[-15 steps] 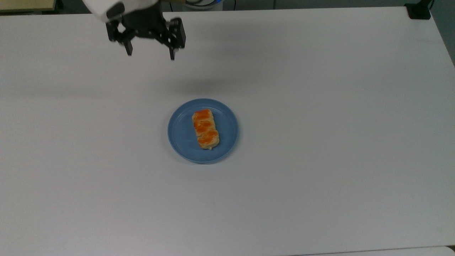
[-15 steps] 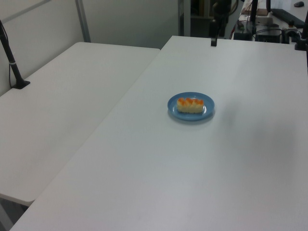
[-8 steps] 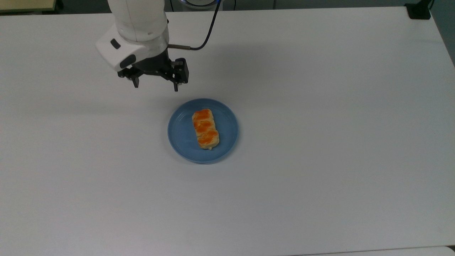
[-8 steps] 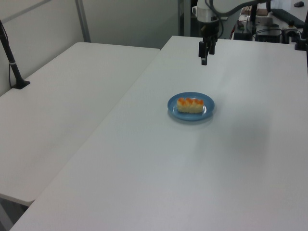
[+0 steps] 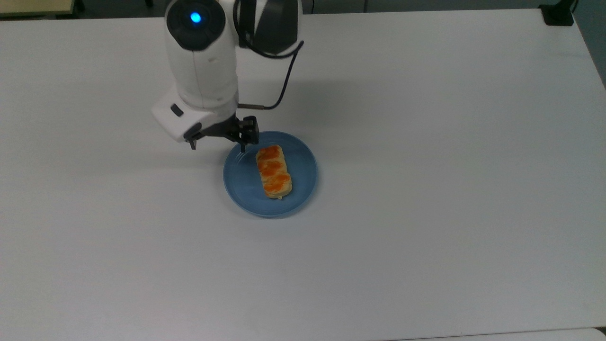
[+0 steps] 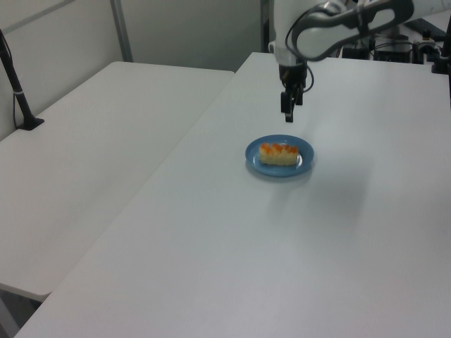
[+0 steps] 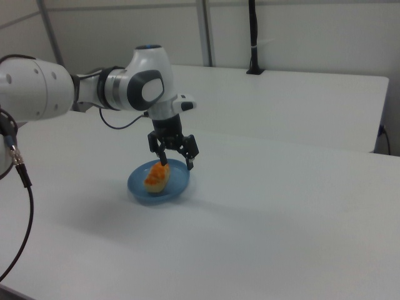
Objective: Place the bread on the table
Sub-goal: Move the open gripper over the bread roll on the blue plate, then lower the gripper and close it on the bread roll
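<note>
Pincer (image 5: 217,144) hangs spread wide and empty above the worktop (image 5: 450,166), at the plate's (image 5: 303,166) rim on the top view's upper left — one finger (image 5: 243,143) over the blue edge, the other out over bare white. In the right view I see it (image 7: 177,159) poised just above the far end of the bread (image 7: 156,177), not touching.

Bread (image 5: 273,171) lies flat in the middle of the plate, long axis running roughly up and down in the top view, tipped a little. From the left view it (image 6: 278,153) sits side-on, low and loaf-shaped.

I judge it light and soft — likely to dent or tear under a hard squeeze, and the glazed top may be slick or tacky. So I would take it across the short width, at mid-length, fingers on the two pale long sides rather than on the glaze, and close gently. The gap looks wide enough for that, and the fingers are already lined up to straddle the narrow way.

As for looks: a small oblong roll, pale tan at the sides, with bright orange bands crossing the top on a slant, much smaller than the plate beneath it.
</note>
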Motion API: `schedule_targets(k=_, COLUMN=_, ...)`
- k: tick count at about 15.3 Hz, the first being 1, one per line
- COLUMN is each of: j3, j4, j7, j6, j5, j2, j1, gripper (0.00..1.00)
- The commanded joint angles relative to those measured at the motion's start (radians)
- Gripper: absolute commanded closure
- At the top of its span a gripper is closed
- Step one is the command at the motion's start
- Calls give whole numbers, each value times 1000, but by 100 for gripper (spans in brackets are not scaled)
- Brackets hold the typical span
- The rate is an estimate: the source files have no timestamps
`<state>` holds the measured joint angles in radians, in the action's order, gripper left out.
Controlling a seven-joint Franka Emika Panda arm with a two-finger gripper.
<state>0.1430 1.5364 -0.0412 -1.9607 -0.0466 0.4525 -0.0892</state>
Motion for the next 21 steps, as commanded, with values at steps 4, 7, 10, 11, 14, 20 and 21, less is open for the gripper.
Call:
schedule_targets(k=4, j3=-32, j4=2, j7=33, j6=-26, j5=2, j2=25, j1=-43, gripper=0)
schedule_targets(k=7, j3=-77, j4=5, j7=95, j6=-37, j5=-1, j2=29, j1=-44, gripper=0)
schedule_targets(k=10, j3=-91, j4=5, j7=106, j6=-40, j5=-6, j2=47, j1=-60, gripper=0)
schedule_targets(k=11, j3=-91, j4=8, j7=106, j6=-55, j5=-7, j2=52, j1=-63, gripper=0)
schedule_targets(k=14, j3=-91, j4=25, j7=106, j6=-110, j5=-15, j2=80, j1=-63, gripper=11)
schedule_targets(k=20, j3=-91, j4=25, j7=99, j6=-118, j5=-35, j2=106, j1=-64, gripper=45)
schedule_targets(k=21, j3=-91, j4=25, j7=98, j6=-116, j5=-36, j2=106, j1=-64, gripper=59)
